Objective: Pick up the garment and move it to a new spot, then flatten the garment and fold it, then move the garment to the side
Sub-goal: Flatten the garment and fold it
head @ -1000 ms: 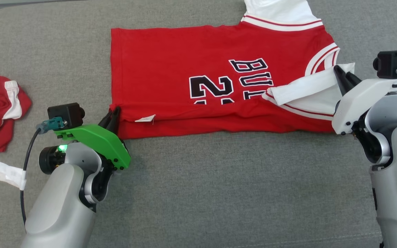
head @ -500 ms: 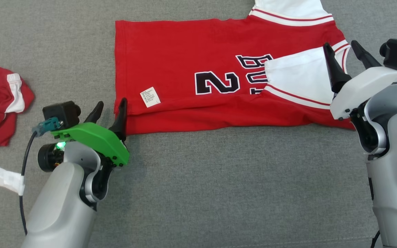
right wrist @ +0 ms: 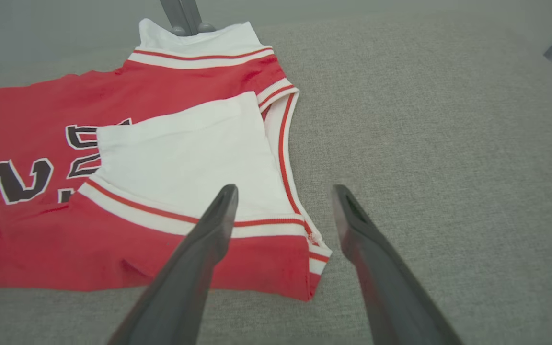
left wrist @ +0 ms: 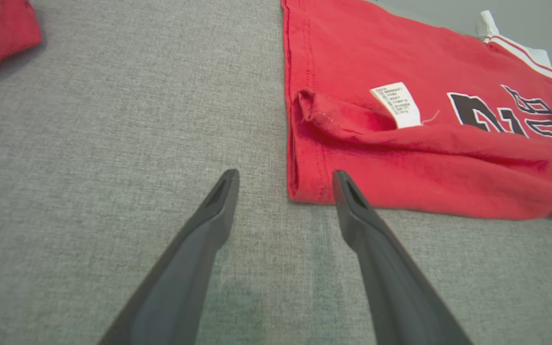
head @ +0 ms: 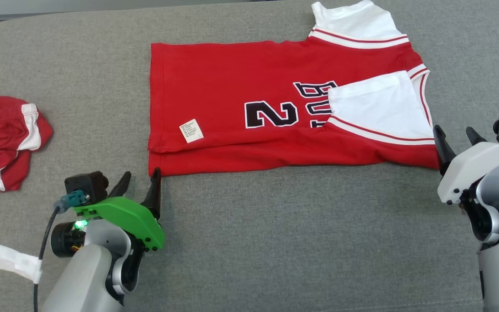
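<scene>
The garment (head: 241,86) is a red jersey with white sleeves and black lettering, lying flat on the grey cloth surface (head: 275,242). Its near long edge is folded over onto the body, with a white label (head: 191,131) showing and one white sleeve (head: 375,108) laid across the chest. My left gripper (head: 141,182) stands open just below the garment's (left wrist: 400,158) near left corner, apart from it. At the garment's (right wrist: 161,191) near right corner my right gripper (head: 455,136) is open, nothing between its fingers.
A second red and white garment (head: 2,138) lies crumpled at the far left. A white strip (head: 7,260) hangs by my left arm's cable. Bare grey cloth stretches along the near side between my arms.
Both grippers opened and let go of the garment's near edge, which now lies folded over. Both arms have drawn back toward me, off the cloth. The camera has shifted slightly.
</scene>
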Tool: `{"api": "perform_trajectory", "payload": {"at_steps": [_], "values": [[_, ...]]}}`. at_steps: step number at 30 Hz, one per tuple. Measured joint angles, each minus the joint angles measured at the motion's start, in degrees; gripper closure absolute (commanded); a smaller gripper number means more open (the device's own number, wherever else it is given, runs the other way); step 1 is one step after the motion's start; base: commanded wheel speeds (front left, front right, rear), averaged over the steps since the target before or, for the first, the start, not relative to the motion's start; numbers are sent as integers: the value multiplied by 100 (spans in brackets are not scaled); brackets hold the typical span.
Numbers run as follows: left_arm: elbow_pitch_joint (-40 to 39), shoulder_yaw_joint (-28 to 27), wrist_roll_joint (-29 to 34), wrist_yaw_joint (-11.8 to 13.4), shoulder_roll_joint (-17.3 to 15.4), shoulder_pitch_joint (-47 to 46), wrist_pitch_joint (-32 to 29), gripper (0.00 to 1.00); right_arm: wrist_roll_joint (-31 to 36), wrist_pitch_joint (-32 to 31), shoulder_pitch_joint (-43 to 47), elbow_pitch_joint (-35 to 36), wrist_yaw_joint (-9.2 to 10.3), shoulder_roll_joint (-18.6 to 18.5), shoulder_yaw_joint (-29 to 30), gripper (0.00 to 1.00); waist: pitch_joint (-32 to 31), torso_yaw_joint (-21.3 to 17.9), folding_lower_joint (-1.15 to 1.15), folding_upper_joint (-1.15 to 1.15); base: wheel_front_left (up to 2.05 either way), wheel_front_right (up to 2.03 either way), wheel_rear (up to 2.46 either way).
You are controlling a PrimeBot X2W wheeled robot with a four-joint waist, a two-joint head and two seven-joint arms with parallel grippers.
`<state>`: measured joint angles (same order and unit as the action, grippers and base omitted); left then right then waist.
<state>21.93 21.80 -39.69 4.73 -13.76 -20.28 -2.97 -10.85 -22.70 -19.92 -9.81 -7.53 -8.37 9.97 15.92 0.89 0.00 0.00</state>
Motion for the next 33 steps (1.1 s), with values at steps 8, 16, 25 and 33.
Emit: {"api": "perform_trajectory", "payload": {"at_steps": [8,16,25,33], "values": [[455,158,212,263,70,-412,-125,0,245,35,-175,-427,0,220,199,0,149,-99,0,0,0,0,0],[818,248,256,248,152,-588,-172,0,358,-186,-324,-1033,-1,316,299,0,338,-135,0,0,0,0,0],[1146,439,186,-76,181,-760,-353,100,202,-311,-288,-1163,4,324,172,100,286,-122,0,0,0,0,0],[892,343,-76,-297,183,-357,-215,100,97,-141,93,-769,-3,196,305,100,-23,-104,0,0,0,0,0]]}}
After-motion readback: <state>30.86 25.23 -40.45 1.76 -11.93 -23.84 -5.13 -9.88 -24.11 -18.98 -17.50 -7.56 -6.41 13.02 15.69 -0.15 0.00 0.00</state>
